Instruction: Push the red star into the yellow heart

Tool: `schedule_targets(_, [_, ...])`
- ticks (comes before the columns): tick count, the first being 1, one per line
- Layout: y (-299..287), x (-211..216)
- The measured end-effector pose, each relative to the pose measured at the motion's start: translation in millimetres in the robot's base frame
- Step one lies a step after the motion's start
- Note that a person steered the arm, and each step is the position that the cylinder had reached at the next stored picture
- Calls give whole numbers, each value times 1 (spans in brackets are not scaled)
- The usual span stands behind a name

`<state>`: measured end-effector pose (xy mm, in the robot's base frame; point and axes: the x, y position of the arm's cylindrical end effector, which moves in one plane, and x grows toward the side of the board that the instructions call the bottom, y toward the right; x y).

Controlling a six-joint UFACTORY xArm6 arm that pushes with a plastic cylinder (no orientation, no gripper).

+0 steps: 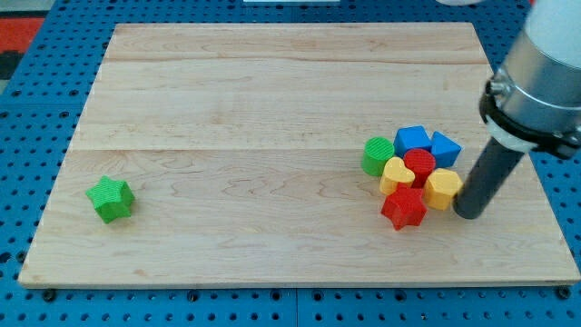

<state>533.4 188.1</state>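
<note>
The red star [404, 208] lies at the view's lower right, at the bottom of a tight cluster of blocks. The yellow heart [395, 173] sits just above it and to the left, touching or nearly touching it. My tip [468, 214] rests on the board just right of the cluster, next to a yellow block [444, 188] and about a block's width right of the red star.
The cluster also holds a green round block [377, 156], a red round block [419, 164], a blue block [412, 140] and a blue block [445, 148]. A green star [111, 199] lies alone at the view's left. The wooden board [272, 100] ends close behind my tip at the right.
</note>
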Motion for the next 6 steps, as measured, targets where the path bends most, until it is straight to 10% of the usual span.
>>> schedule_targets(2, [6,52])
schedule_targets(6, [-56,6])
